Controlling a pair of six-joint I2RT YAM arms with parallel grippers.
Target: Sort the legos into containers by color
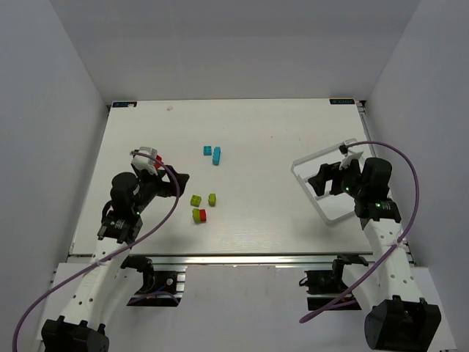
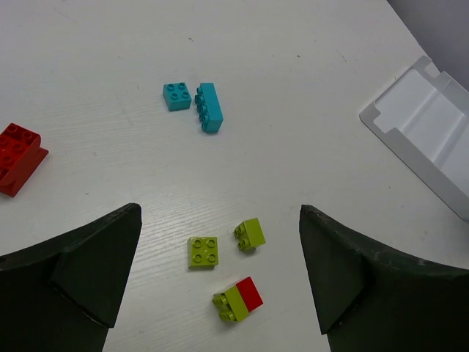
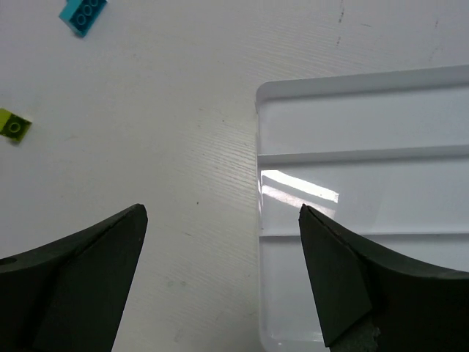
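The legos lie loose on the white table. Two cyan bricks (image 1: 212, 152) sit side by side toward the back, a square one (image 2: 176, 96) and a long one (image 2: 209, 107). Two lime green bricks (image 2: 203, 251) (image 2: 250, 235) and a green brick joined to a red one (image 2: 238, 298) lie between the fingers of my open left gripper (image 2: 220, 242), which hangs above them. A larger red brick (image 2: 16, 158) lies to its left. My open right gripper (image 3: 222, 213) hovers over the left edge of the white three-compartment tray (image 3: 366, 158), whose compartments hold nothing.
In the top view the tray (image 1: 335, 211) lies at an angle at the table's right, partly under the right arm. The left gripper (image 1: 178, 179) points toward the bricks in the middle. Grey walls close in the table on three sides.
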